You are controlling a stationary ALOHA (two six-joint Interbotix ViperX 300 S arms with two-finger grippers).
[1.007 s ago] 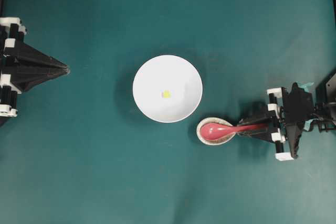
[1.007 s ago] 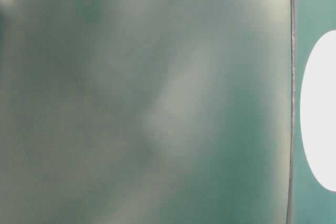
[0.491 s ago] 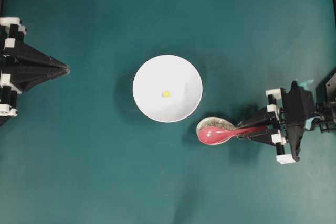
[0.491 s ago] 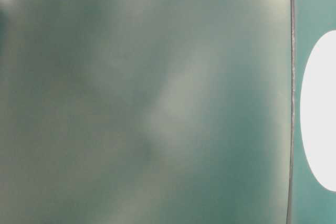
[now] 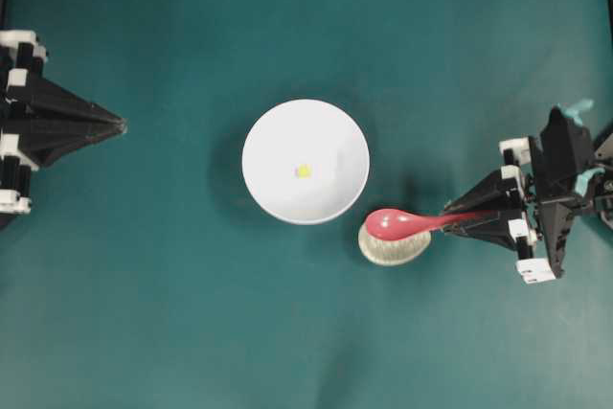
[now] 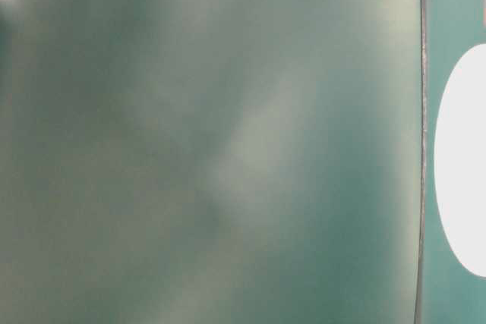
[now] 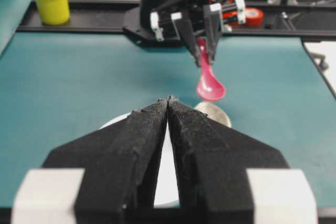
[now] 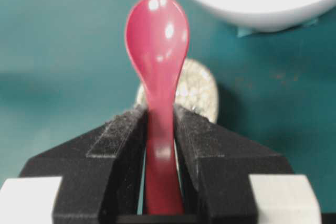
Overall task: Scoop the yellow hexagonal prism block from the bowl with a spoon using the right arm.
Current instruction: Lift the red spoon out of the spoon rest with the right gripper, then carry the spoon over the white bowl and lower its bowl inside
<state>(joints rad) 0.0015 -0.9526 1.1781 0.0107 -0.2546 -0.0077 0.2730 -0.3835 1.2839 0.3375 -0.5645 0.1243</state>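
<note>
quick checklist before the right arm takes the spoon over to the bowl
1. Right gripper shut on the spoon handle: ok.
2. Spoon lifted off the speckled spoon rest: ok, left wrist view shows a gap.
3. Scoop facing up: ok.
4. Yellow hexagonal prism block in the bowl, near its centre: ok.
5. Left gripper shut and well apart from the bowl: ok.
6. Grip firm enough not to slip: cannot tell.

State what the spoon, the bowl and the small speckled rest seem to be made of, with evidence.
Spoon: glossy pink-red, bright highlights; glazed ceramic or hard plastic. Bowl: smooth, plain glossy white; probably ceramic or melamine. Speckled rest: grainy, duller surface; perhaps stoneware, uncertain.
</note>
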